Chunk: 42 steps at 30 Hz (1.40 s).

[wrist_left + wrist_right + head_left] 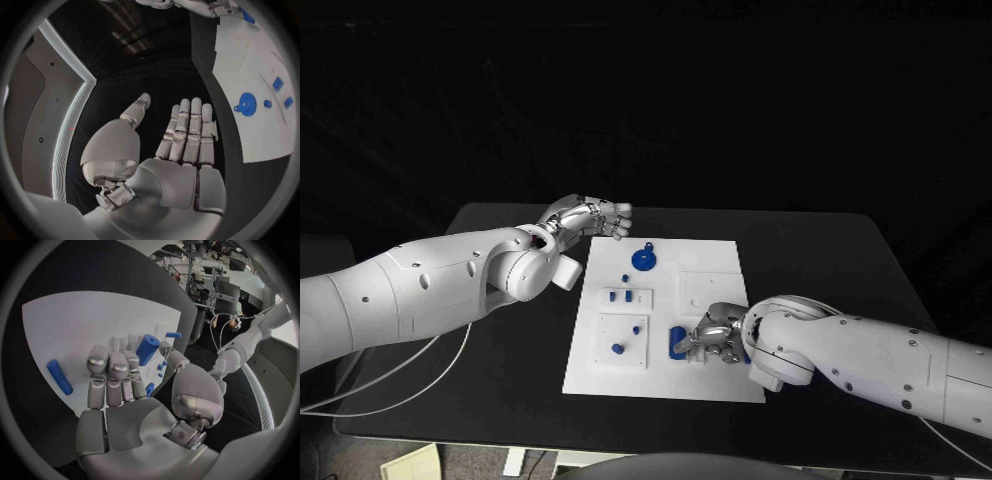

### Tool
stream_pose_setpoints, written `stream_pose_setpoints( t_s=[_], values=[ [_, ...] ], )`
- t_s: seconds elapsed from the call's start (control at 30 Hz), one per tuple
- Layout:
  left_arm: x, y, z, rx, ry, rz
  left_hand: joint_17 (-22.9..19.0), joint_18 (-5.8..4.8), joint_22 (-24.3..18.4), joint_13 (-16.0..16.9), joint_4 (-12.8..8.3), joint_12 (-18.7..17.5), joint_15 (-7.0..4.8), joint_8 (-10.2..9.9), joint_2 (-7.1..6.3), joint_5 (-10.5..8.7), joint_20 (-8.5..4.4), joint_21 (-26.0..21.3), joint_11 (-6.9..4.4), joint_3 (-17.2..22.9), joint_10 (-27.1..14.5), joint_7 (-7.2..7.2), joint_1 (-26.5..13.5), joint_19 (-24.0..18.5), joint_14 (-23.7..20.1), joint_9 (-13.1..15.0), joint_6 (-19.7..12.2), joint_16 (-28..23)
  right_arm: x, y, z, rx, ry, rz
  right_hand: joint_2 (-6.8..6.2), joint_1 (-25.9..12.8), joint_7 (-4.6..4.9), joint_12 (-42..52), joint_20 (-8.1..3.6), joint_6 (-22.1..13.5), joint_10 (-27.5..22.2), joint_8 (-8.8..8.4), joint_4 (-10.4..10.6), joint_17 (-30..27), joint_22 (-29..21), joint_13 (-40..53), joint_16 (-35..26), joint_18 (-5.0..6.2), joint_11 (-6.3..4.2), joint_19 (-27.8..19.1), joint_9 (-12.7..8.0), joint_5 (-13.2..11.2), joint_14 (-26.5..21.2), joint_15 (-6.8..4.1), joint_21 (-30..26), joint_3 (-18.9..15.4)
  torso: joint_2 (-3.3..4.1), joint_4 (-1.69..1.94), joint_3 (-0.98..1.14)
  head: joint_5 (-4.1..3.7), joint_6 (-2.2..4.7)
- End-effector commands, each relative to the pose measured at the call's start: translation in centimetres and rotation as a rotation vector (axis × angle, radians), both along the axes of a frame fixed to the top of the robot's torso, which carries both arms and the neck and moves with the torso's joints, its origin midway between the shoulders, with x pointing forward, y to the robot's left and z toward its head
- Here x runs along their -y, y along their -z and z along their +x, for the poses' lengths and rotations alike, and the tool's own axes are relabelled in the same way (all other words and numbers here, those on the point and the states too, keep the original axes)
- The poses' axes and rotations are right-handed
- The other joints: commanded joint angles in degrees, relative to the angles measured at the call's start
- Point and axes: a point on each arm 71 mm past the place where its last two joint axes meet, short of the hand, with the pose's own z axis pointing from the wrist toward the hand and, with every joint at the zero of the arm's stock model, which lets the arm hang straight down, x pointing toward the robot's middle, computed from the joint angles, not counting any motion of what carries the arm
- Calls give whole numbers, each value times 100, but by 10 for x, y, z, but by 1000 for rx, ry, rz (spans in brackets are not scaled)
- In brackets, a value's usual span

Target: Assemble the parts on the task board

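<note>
- The left arm [423, 285] is a smooth white shell that comes in from the left side of the matte black surface [819, 250].
- The left hand [589, 215] is silver and segmented, and hovers at the far left corner of the task board [718, 380]. In the left wrist view its fingers [187, 130] lie straight and side by side with the thumb set apart. It is released, with nothing in it, over the dark surface just beside the board's edge.
- The task board is a flat white rectangular plate in the middle of the surface, with raised square panels on it.
- On the board's far part lies a round blue disc part [643, 259] with a small stub at its rim; the left wrist view shows it as a ring-shaped piece with a side nub [246, 105].
- Nearer, small blue pegs [620, 296] stand in a white panel, and two blue pegs stand in the near left panel.
- A blue cylinder part [147, 349], smooth and round-ended, shows at the fingertips of the right hand [714, 338]; whether the hand grips it or merely touches it, I cannot tell.
- Another blue cylinder [59, 376] lies flat on the white plate, apart from that hand.
- The right hand is silver, bent down over the board's near right part, on a glossy white right arm [877, 360].
</note>
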Motion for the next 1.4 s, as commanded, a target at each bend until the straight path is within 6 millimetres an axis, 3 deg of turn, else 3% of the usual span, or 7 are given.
stream_pose_setpoints(
  t_s=[0.03, 0.5, 0.73, 0.9, 0.97, 1.1, 1.4],
  values=[
    [1, -1, 0, 1, 10, -12, 6, 107, 7, -7, 13, -28, 29, 26, -12, -23, -8, -28, -5, -32, -28, 12, -55, 44, 9, -7, -42, -25, -3, 1, -5, -6, -54, 27, 13, 196, -2, 13, -38, 64, 33, 50, -110, 11, 60, 4, -9, 530, -30, 13, 25, -4, 2, -9, -14, 10, -1, -1, 1, 4, 3],
    [1, -1, -1, -2, 12, -11, 13, 107, 8, -9, 20, -26, 30, 28, -2, -24, -6, -33, -5, -32, -28, 13, -66, 45, 10, -9, -41, -31, 1, 2, -3, 4, -26, 20, 226, 347, -39, 32, 4, 195, 112, 111, -179, 15, 56, -23, 3, 530, -66, 47, 58, -5, 43, -40, -3, -114, 3, 3, -1, -7, -1],
    [2, -1, -1, -3, 14, -12, 25, 107, 11, -12, 42, -25, 32, 30, 14, -23, -4, -43, -4, -36, -29, 13, -96, 48, 10, -12, -42, -43, 0, 3, -2, 2, -23, 11, 742, 259, -73, 30, 27, 288, 169, 137, 25, 13, 49, -51, 1, 530, -97, 56, 60, -6, 63, -67, -12, -26, 0, 2, -3, -15, -7],
    [2, -1, -1, -4, 13, -11, 27, 108, 12, -13, 44, -25, 32, 30, 15, -23, -4, -44, -4, -36, -30, 12, -98, 48, 10, -13, -42, -45, 0, 3, -2, 3, -30, 2, 1010, 398, -87, 21, 52, 345, 208, 124, 68, 10, 69, -74, -4, 530, -108, 42, 32, 17, 71, -78, 2, 502, 1, 3, -1, -12, -14],
    [1, -1, -1, -3, 13, -12, 28, 108, 12, -13, 43, -25, 32, 31, 15, -23, -4, -45, -4, -35, -30, 12, -98, 48, 10, -13, -42, -46, 0, 4, -3, -1, -33, -1, 1081, 437, -78, 20, 75, 365, 217, 111, -11, 8, 82, -79, -6, 530, -103, 39, 12, 282, 74, -72, 17, 702, -2, 1, -3, -15, -18],
    [2, -1, -1, -3, 14, -12, 31, 109, 13, -14, 41, -24, 31, 31, 17, -22, -5, -47, -5, -32, -30, 11, -93, 48, 10, -14, -42, -49, 0, 4, -3, 0, -36, -7, 1095, 338, -69, 25, 122, 398, 234, 95, -171, 5, 92, -84, -2, 530, -93, 64, -17, 938, 89, -59, 58, 838, 0, -2, -4, -12, -25],
    [1, -1, -1, -6, 13, -10, 34, 110, 14, -14, 38, -24, 31, 32, 18, -22, -5, -50, -5, -30, -30, 11, -89, 47, 10, -15, -41, -52, 0, 4, -3, 1, -42, -9, 939, 220, -71, 30, 139, 416, 247, 86, -283, 1, 82, -89, -1, 530, -89, 91, -33, 1086, 101, -57, 74, 697, -1, 0, -2, -14, -21]
  ],
)
